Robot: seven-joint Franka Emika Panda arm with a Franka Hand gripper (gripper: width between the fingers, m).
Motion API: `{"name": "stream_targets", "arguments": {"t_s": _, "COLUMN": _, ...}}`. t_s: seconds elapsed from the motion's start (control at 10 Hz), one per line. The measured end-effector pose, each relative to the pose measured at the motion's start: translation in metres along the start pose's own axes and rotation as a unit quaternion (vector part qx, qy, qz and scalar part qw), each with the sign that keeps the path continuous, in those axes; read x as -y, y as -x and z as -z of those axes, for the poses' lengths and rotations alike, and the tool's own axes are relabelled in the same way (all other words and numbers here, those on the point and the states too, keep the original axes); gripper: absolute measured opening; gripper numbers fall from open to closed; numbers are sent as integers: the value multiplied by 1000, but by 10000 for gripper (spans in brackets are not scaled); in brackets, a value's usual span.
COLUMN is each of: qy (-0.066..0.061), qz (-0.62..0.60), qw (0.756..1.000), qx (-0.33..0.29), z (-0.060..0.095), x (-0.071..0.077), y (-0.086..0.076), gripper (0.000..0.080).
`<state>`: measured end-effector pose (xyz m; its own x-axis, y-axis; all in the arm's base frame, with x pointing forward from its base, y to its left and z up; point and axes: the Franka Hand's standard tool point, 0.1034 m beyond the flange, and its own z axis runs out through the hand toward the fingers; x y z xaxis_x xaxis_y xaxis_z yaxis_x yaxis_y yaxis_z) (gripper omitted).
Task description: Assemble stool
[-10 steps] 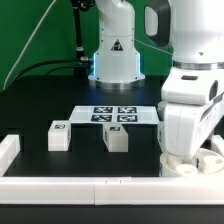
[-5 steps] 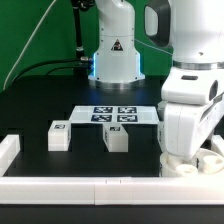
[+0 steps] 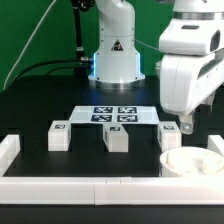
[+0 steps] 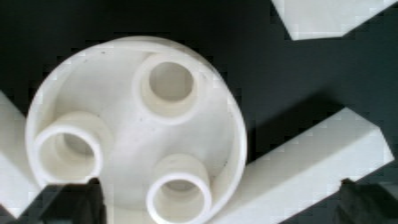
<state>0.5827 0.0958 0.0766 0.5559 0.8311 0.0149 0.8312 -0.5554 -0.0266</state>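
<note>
No readable words. Triangular warning sign (image 3: pixel 117 46) on robot base (image 3: pixel 116 65). Black-white tags on marker board (image 3: pixel 84 113), leg (image 3: pixel 59 137).

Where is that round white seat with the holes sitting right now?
In the exterior view, the round seat lies on the table at the lower right. It is just behind the long white border bar and close beside a block leg.

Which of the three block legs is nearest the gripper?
The rightmost leg in the exterior view, standing beside the round seat below the open gripper. The middle leg and leftmost leg stand farther off.
</note>
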Motion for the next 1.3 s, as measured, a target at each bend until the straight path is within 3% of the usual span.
{"name": "stream_targets", "arguments": {"t_s": 0.4, "qy": -2, "qz": -133, "qw": 991, "qx": -1, "z": 0, "x": 1, "y": 0, "gripper": 649}}
{"name": "stream_targets", "arguments": {"t_s": 0.6, "qy": -5, "qz": -284, "qw": 959, "qx": 8, "z": -1, "x": 8, "y": 12, "gripper": 649}}
{"name": "stream_targets", "arguments": {"t_s": 0.7, "qy": -14, "qz": -355, "qw": 935, "qx": 14, "z": -6, "x": 10, "y": 17, "gripper": 649}}
{"name": "stream_targets", "arguments": {"t_s": 1.0, "qy": -21, "qz": -423, "qw": 906, "qx": 0, "z": -6, "x": 12, "y": 13, "gripper": 649}}
{"name": "stream_targets", "arguments": {"t_s": 1.1, "qy": -25, "qz": -464, "qw": 886, "qx": -1, "z": -6, "x": 13, "y": 11, "gripper": 649}}
{"name": "stream_targets", "arguments": {"t_s": 1.3, "qy": -34, "qz": -468, "qw": 883, "qx": 19, "z": -8, "x": 14, "y": 18, "gripper": 649}}
